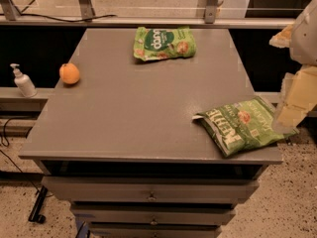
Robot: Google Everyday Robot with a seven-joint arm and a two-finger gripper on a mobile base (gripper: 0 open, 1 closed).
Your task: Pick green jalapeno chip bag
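Note:
The green jalapeno chip bag (241, 125) lies flat at the front right corner of the grey cabinet top (143, 103). It is light green with white "KETTLE" lettering and a small reddish-orange picture. My gripper (297, 95) is at the right edge of the view, pale and blurred, just right of and above the bag's far end. It hides a little of the bag's right edge.
A second green bag with a dark-green round logo (163, 43) lies at the back middle. An orange (69, 74) sits at the left edge. A white pump bottle (22, 82) stands on a ledge to the left. Drawers (151, 195) are below the front edge.

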